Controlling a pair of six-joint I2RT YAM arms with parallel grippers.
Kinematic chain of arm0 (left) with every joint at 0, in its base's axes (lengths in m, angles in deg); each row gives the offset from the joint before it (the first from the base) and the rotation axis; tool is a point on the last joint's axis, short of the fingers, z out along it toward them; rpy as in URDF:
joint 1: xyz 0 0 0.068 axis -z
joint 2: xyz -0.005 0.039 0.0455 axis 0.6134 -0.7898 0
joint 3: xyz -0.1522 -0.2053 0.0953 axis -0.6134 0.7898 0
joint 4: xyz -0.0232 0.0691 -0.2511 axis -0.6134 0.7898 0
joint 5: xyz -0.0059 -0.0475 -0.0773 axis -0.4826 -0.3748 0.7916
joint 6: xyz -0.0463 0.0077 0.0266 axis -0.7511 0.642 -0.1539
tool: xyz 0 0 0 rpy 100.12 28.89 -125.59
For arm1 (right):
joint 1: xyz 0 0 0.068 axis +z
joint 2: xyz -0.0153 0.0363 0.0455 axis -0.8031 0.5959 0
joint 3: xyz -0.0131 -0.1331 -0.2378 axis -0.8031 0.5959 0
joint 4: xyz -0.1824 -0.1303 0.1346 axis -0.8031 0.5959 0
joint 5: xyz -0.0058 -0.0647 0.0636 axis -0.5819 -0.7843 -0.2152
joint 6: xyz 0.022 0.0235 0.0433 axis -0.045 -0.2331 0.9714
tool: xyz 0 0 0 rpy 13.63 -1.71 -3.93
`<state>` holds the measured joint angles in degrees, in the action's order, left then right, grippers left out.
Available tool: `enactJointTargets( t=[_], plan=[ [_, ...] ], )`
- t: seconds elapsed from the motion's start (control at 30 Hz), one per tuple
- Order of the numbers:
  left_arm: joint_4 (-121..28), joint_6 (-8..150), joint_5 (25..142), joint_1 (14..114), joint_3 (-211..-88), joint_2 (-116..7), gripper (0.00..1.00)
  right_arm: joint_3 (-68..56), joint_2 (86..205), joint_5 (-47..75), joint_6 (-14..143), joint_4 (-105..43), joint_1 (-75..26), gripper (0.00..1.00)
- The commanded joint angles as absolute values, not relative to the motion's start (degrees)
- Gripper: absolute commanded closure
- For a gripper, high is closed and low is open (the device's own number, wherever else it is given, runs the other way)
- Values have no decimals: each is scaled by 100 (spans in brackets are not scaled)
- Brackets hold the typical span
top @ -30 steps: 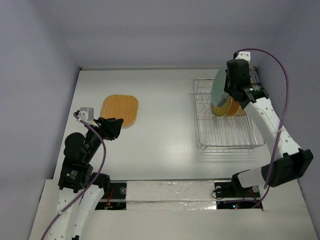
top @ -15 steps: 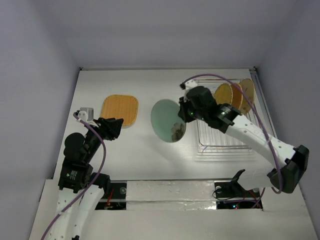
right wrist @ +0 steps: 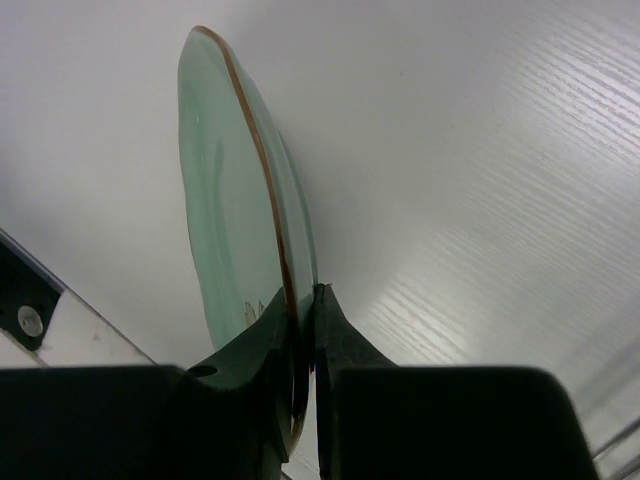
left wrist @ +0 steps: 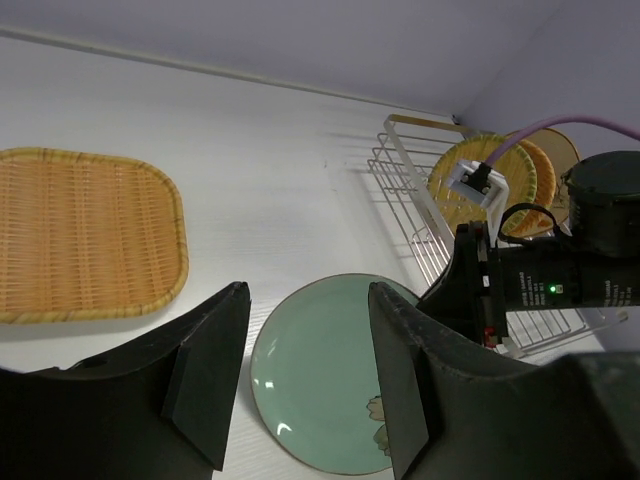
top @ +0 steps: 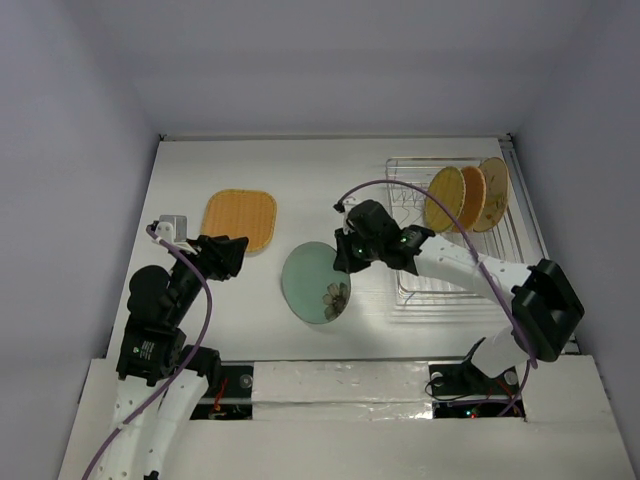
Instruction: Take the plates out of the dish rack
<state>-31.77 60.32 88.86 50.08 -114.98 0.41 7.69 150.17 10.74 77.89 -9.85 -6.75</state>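
Note:
My right gripper (top: 345, 262) is shut on the rim of the pale green flower plate (top: 314, 283), holding it low over the table left of the dish rack (top: 455, 285); the right wrist view shows the plate (right wrist: 235, 200) edge-on between my right gripper (right wrist: 305, 330). Three plates stand in the rack's far end: two orange/mustard (top: 444, 199) and a beige floral one (top: 492, 191). The rounded-square orange plate (top: 240, 220) lies flat at the left. My left gripper (top: 232, 256) is open and empty; its view shows the green plate (left wrist: 335, 375) and the square plate (left wrist: 85, 235).
White walls enclose the table on the left, back and right. The right arm's purple cable (top: 400, 190) arcs over the rack. A taped strip (top: 340, 385) runs along the near edge between the arm bases.
My right gripper has lifted the green plate out of the rack and carried it left and toward the near edge, lowering it close to the table. The left arm has not moved.

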Motion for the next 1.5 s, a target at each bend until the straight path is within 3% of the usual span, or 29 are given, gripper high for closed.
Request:
enactJointTargets(
  t=[0.0,0.23,0.27,0.33,0.37,0.5,0.77,0.9,1.13,1.3,1.47],
  plan=[
    [-3369,5932,8833,4979,-11552,33,51,814,15089,644,8143,-1961,-675,100],
    [-3771,4494,8833,4979,-12018,-29,20,1349,15494,-1209,8714,-2040,-675,100],
    [-3886,4264,8842,4979,-12071,-2,18,1411,15642,-1325,8767,-2067,-675,99],
    [-4263,3911,8816,4979,-12080,85,2,1499,15836,-1501,8838,-2190,-675,93],
    [-4352,3588,8754,4979,-12080,121,1,1508,16072,-1537,8890,-2216,-675,91],
    [-4731,3076,8596,4979,-12080,191,1,1613,16486,-1616,8987,-2357,-675,78],
    [-5460,2468,8578,4979,-11632,-98,1,2123,16602,-1292,9268,-2436,-675,74],
    [-5645,2477,8613,4979,-11605,-195,1,2387,16487,-1028,9549,-2506,-675,60],
    [-6032,2512,8622,5136,-11385,-248,1,2940,16145,-913,10147,-2708,-561,58],
    [-5935,2565,8570,5189,-11412,-257,1,3275,15829,-869,10700,-2709,-342,50],
    [-6041,2538,8745,5190,-11464,-284,1,3188,15144,-1334,10912,-2147,18,49]
  ],
)
